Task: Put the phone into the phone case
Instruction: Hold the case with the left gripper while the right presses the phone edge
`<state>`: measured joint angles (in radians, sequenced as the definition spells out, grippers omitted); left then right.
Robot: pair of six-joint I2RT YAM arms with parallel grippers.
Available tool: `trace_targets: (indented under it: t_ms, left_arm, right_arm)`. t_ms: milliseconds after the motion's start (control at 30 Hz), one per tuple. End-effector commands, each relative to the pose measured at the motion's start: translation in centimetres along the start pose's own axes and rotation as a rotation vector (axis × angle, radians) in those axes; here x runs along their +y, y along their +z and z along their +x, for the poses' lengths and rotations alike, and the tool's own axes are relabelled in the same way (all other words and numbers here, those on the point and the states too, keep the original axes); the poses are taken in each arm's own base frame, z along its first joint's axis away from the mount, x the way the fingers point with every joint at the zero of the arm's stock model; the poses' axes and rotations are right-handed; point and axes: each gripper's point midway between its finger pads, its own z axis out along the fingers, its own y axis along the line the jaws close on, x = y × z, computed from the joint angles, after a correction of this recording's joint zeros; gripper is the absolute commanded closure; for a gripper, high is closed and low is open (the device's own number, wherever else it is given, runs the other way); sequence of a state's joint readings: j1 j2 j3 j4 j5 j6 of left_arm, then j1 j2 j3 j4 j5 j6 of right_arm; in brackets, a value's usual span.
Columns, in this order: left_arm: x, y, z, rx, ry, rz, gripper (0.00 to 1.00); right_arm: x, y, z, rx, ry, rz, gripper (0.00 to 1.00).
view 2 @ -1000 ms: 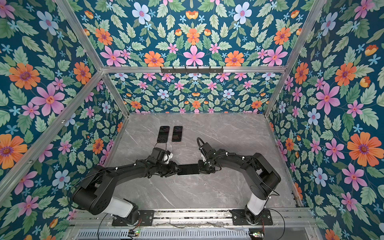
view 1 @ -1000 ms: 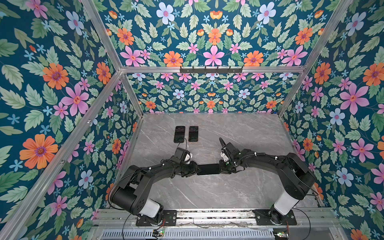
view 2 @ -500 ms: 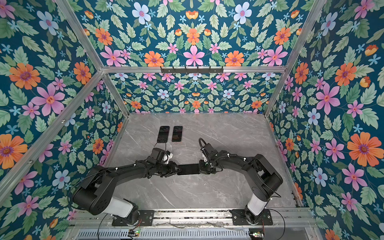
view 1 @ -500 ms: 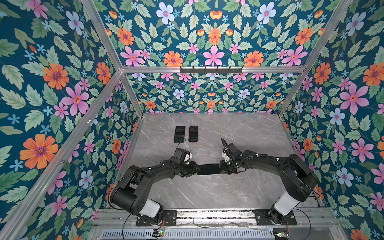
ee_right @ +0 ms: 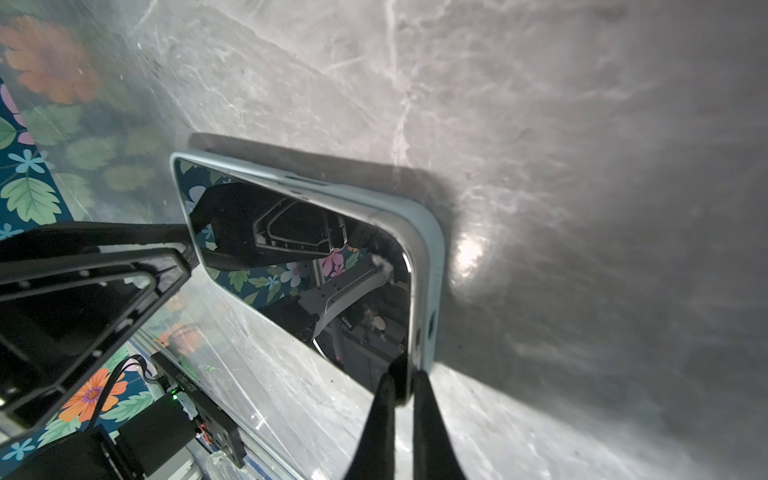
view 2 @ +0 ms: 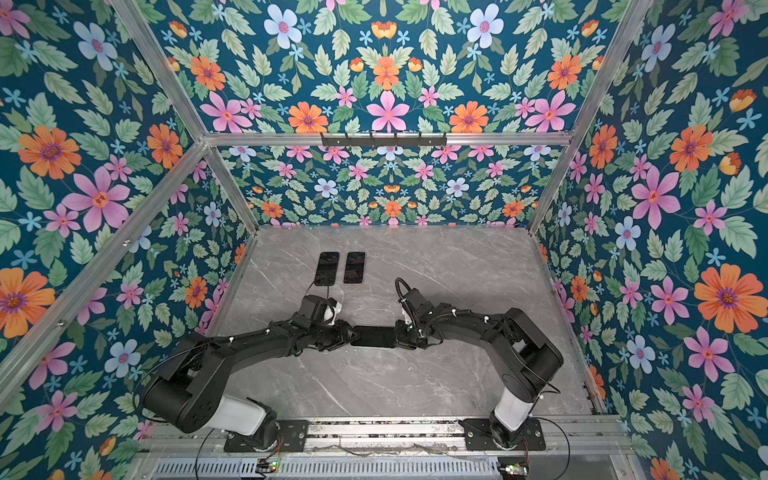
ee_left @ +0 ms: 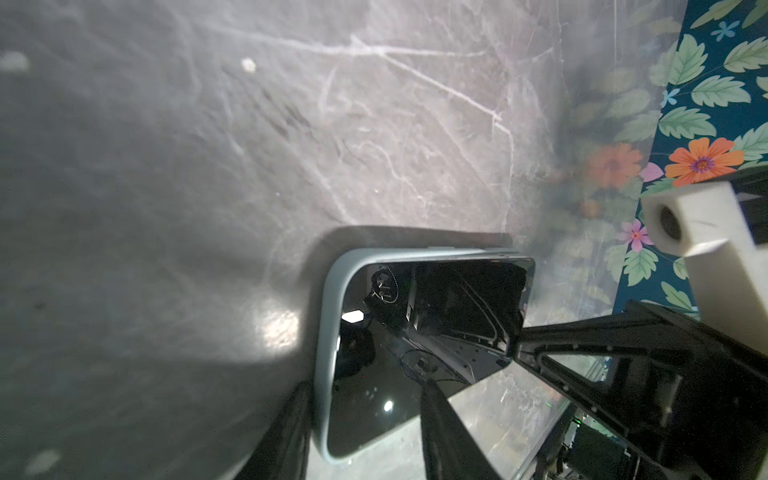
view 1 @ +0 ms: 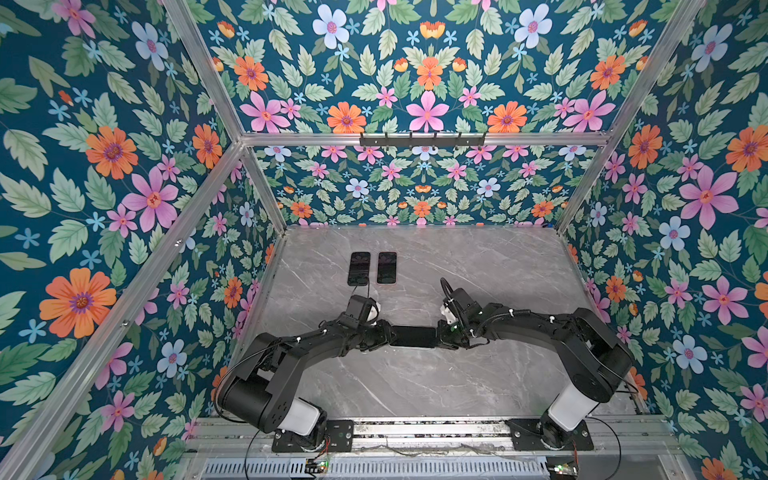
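Right wrist view shows the right gripper closed almost fully, its two fingers pinching one corner of the phone and the wall of the phone case together through their thickness. Along that end the phone's silver frame stands proud of the pale blue case rim, so this end is judged not fully seated; the far end looks flush. Both top views place the assembly flat on the table, near the front centre, lying lengthwise between the two arms with one gripper at each short end. Left wrist view shows the left gripper with its jaws part-way apart, bracketing the opposite end of the case. It appears to be resting around the case end as a loose brace, not clamped, though glare and the steep angle prevent confirming pad contact. Two spare handsets lie side by side well behind, apart from the work. Hazards from this state:
- A pinch at a single corner can cock the phone, so that the diagonal corner lifts out of the rim.
- Smooth fingers on glass can let the corner slip sideways out of the grip.
- With the left brace loose, the assembly can slide or pivot on the polished surface instead of seating.
- Excess pressure risks marking the screen.

Check all four corners for a flush rim before release
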<state>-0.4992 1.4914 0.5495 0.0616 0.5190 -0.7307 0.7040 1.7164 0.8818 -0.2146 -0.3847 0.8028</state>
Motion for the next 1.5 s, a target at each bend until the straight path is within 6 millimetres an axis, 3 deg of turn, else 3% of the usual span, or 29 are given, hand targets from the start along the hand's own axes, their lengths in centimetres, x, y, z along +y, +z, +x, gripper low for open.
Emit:
trace_targets:
  t_ms: [0,300,433,500,567,667,767,1000,1133,1467]
  left_arm:
    - [0.8,0.5,2.6,0.099,-0.040,-0.017,0.55]
    - [1.1,0.4,2.9,0.100,-0.033,-0.039,0.56]
    - [3.5,-1.5,2.0,0.060,-0.041,-0.142,0.53]
    - [4.5,-2.5,1.7,0.039,-0.054,-0.180,0.47]
    - [4.4,-3.2,1.8,0.024,-0.054,-0.184,0.41]
    - [3.2,-3.7,2.5,0.017,-0.061,-0.126,0.38]
    - [2.0,-4.1,3.5,-0.001,-0.056,-0.081,0.34]
    - [-2.3,-1.3,4.9,0.023,-0.021,0.035,0.37]
    - [-2.7,0.0,4.6,0.024,-0.024,0.044,0.41]
    - [-2.9,1.6,2.9,0.024,-0.005,0.019,0.49]
  right_arm:
    - [0.5,1.6,1.8,0.070,-0.012,-0.037,0.93]
    - [0.7,1.6,2.0,0.072,-0.019,-0.025,0.93]
    - [-0.4,-1.2,1.6,0.026,-0.063,0.069,0.91]
    - [-0.1,-3.8,0.6,-0.027,-0.110,0.090,0.88]
    - [0.3,-5.3,-0.4,-0.070,-0.161,0.101,0.83]
    - [1.2,-5.9,-2.3,-0.102,-0.229,0.092,0.76]
    - [2.9,-5.6,-4.2,-0.113,-0.303,0.059,0.64]
    - [4.1,-0.6,-6.3,0.014,-0.386,0.028,0.47]
    - [3.7,0.6,-5.8,0.069,-0.390,0.021,0.45]
    - [2.4,0.1,-1.9,0.127,-0.338,-0.029,0.54]
